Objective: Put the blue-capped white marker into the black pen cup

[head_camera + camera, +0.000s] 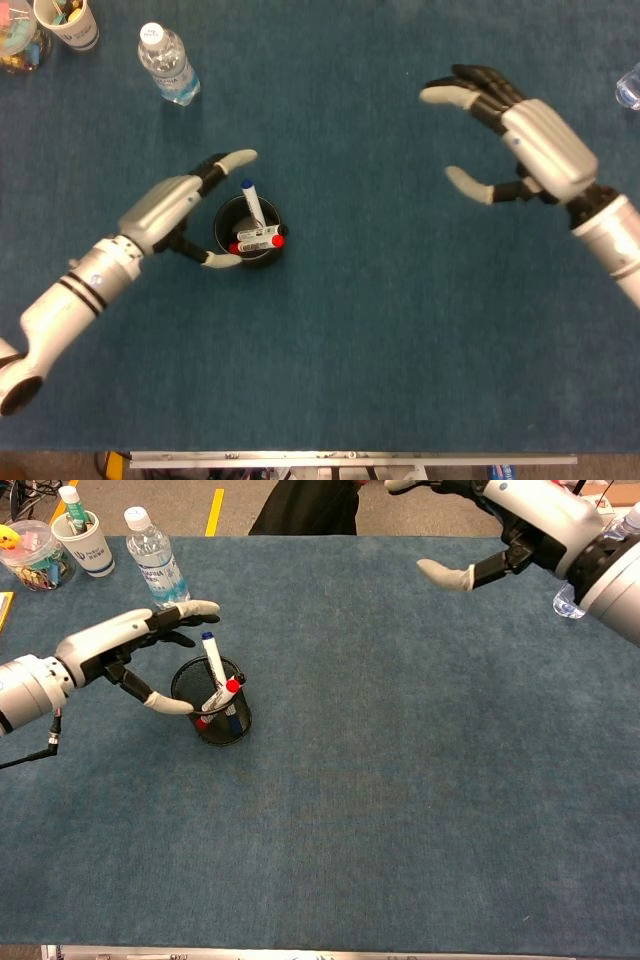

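The black mesh pen cup (248, 232) (212, 714) stands on the blue table left of centre. The blue-capped white marker (252, 203) (213, 662) stands tilted inside it, cap up, beside a red-capped marker (258, 241) (224, 691) leaning against the rim. My left hand (180, 205) (125, 640) is just left of the cup, fingers spread apart and holding nothing; its thumb is near the cup's rim. My right hand (520, 135) (510, 520) hovers far to the right, fingers spread, empty.
A water bottle (168, 64) (152, 558) stands behind the cup. A paper cup with pens (66, 20) (82, 532) and a clear tub (30, 555) sit at the back left corner. Another clear bottle (628, 86) is at the right edge.
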